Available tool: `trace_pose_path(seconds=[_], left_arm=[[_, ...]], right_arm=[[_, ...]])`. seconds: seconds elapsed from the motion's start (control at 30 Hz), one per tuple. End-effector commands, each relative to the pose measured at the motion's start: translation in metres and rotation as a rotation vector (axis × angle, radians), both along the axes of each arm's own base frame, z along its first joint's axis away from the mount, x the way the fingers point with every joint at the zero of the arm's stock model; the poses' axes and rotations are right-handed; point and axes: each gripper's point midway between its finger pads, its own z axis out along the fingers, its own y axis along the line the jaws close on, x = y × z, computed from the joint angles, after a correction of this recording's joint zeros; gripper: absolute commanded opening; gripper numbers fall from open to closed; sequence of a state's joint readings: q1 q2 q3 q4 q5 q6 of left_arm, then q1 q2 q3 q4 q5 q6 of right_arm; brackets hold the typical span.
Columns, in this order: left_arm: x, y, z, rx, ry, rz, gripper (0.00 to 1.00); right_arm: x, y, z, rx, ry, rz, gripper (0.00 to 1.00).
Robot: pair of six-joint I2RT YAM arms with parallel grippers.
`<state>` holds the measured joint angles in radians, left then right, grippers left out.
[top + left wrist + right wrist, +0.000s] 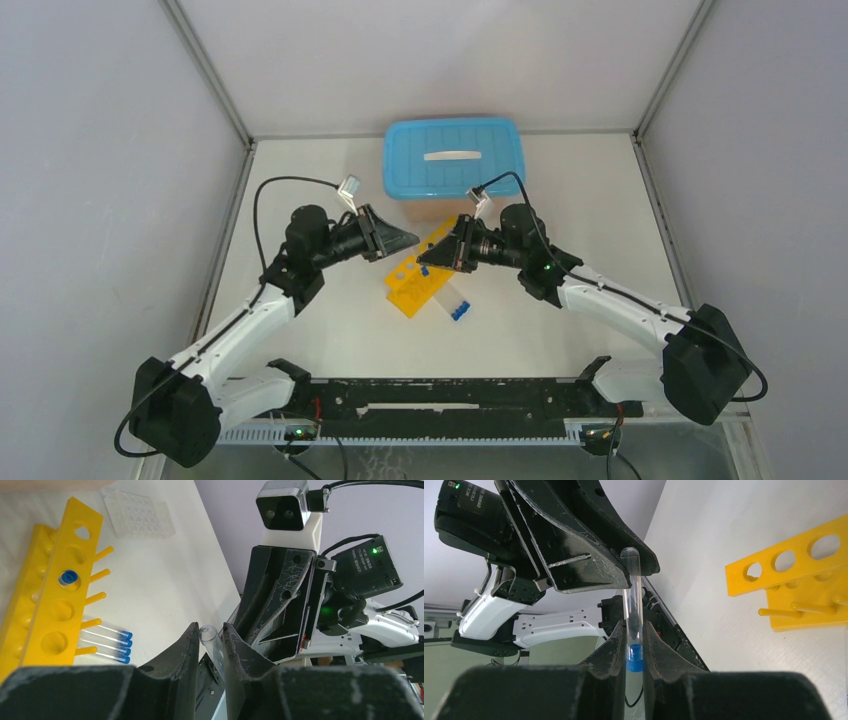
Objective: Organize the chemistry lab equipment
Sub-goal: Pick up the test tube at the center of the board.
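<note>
One clear blue-capped tube (633,595) is between both grippers above the table. My right gripper (635,630) is shut on its capped end, with the blue cap (635,659) between the fingers. My left gripper (211,635) is closing on the tube's (212,642) rounded end. The two grippers meet tip to tip above the yellow rack (415,285). One capped tube (67,577) stands in a hole of the rack (45,605). Several more tubes (112,642) lie side by side on the table beside the rack. The black wire ring is out of view.
A small clear tray (139,514) with wells lies flat beyond the rack. A box with a blue lid (452,158) stands at the back of the table. A black rail (450,400) runs along the near edge, between the arm bases.
</note>
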<state>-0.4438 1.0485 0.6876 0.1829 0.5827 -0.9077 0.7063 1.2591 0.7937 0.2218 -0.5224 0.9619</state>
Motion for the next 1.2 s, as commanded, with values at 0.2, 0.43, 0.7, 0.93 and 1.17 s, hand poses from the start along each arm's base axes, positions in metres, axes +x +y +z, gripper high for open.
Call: trace_pose_path(seconds=[0.2,0.43,0.7,0.93,1.17], left_arm=[[-0.005,0.004,0.010,-0.008,-0.044,-0.030,0.18],[-0.003,0.008,0.012,-0.024,-0.037,0.017,0.16],[-0.001,0.014,0.010,-0.026,-0.029,0.064,0.15],[0.000,0.017,0.008,-0.027,-0.024,0.090,0.14],[0.008,0.028,0.010,-0.033,-0.017,0.190,0.12]], right_arm=[[0.006,0.000,0.025,0.031,-0.086,0.005,0.17],[0.008,-0.002,0.025,0.031,-0.088,-0.001,0.22],[0.009,-0.002,0.028,0.037,-0.092,-0.005,0.26],[0.010,-0.002,0.029,0.042,-0.094,-0.007,0.29],[0.014,-0.010,0.032,0.021,-0.131,-0.048,0.33]])
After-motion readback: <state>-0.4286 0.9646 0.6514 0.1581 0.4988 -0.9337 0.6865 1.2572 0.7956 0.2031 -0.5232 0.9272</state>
